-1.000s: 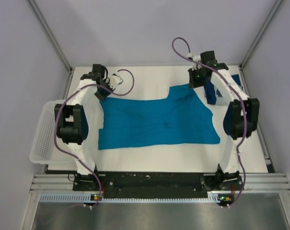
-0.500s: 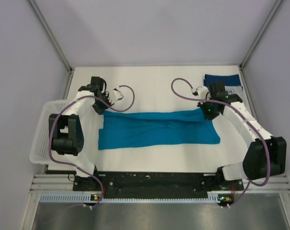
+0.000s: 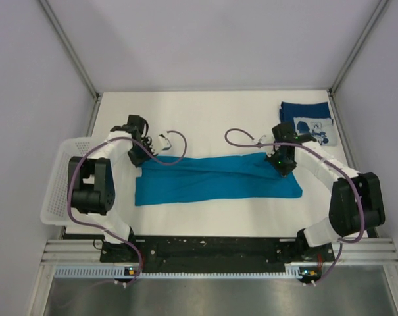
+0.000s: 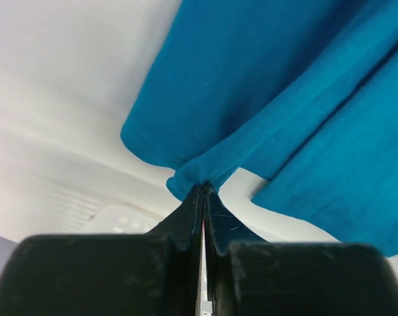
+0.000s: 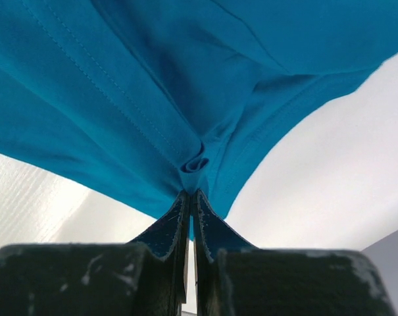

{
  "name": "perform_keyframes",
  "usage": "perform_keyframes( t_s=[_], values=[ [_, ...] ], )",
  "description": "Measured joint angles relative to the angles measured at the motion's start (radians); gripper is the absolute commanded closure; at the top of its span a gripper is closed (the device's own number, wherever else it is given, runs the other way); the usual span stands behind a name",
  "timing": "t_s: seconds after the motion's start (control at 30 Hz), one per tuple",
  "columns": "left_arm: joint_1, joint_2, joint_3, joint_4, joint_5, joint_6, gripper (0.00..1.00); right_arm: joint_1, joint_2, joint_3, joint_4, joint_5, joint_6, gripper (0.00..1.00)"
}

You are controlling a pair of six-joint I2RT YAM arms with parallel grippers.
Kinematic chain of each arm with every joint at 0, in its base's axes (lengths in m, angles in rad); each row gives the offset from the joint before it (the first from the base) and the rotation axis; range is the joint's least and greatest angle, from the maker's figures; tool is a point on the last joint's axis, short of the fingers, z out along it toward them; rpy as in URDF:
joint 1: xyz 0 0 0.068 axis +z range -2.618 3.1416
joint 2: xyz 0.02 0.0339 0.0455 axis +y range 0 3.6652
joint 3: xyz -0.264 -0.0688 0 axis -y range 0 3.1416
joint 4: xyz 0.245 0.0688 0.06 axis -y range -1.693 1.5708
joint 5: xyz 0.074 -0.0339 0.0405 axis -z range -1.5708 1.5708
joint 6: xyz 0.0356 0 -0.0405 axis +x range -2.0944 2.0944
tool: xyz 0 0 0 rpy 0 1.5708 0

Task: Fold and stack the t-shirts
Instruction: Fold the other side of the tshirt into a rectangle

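Far edge pinched, fold runs toward me
My left end effector (image 3: 139, 155) and right end effector (image 3: 282, 164) each clamp the teal shirt (image 3: 212, 181), a left-to-right band on the counter (image 3: 205, 118), its near hem nearer me

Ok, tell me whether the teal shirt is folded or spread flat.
Folded over: the teal shirt lies as a narrow doubled strip, left hand and right hand each pinching its edge.

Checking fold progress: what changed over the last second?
The left end effector and right end effector, shut on the far edge of the teal shirt, carried it nearward, folding it into a narrow band. The navy shirt and basket stayed put.
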Motion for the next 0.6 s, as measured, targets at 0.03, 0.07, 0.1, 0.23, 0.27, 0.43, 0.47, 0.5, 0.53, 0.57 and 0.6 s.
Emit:
perform_keyframes(
  t_s=[0.03, 0.07, 0.1, 0.23, 0.27, 0.43, 0.47, 0.5, 0.53, 0.57, 0.6],
  values=[
    [0.0, -0.005, -0.013, -0.004, 0.0, 0.013, 0.78, 0.004, 0.003, -0.005, -0.001, 0.002, 0.0, 0.83],
    [0.0, -0.009, -0.024, -0.012, -0.001, 0.025, 0.7, 0.011, 0.008, -0.009, -0.002, 0.006, -0.001, 0.71],
    [0.0, -0.011, -0.029, -0.026, -0.002, 0.037, 0.61, 0.02, 0.016, -0.013, -0.004, 0.013, -0.003, 0.65],
    [0.0, -0.021, -0.03, -0.089, 0.0, 0.078, 0.37, 0.038, 0.037, -0.014, -0.038, 0.029, -0.007, 0.54],
    [0.0, -0.031, -0.029, -0.111, 0.002, 0.089, 0.37, 0.04, 0.037, -0.014, -0.05, 0.032, -0.008, 0.53],
    [0.0, -0.1, -0.007, -0.219, 0.029, 0.132, 0.52, 0.04, -0.025, -0.003, -0.087, -0.019, -0.003, 0.51],
    [0.0, -0.11, 0.002, -0.227, 0.039, 0.132, 0.55, 0.04, -0.048, 0.011, -0.09, -0.056, 0.002, 0.5],
    [0.0, -0.116, 0.009, -0.23, 0.047, 0.129, 0.56, 0.04, -0.065, 0.026, -0.085, -0.084, 0.011, 0.5],
    [0.0, -0.119, 0.019, -0.229, 0.055, 0.12, 0.56, 0.04, -0.084, 0.045, -0.069, -0.122, 0.028, 0.48],
    [0.0, -0.117, 0.027, -0.226, 0.063, 0.109, 0.56, 0.04, -0.095, 0.063, -0.041, -0.158, 0.051, 0.42],
    [0.0, -0.11, 0.036, -0.22, 0.069, 0.09, 0.55, 0.04, -0.096, 0.081, -0.008, -0.197, 0.08, 0.39]
  ],
)
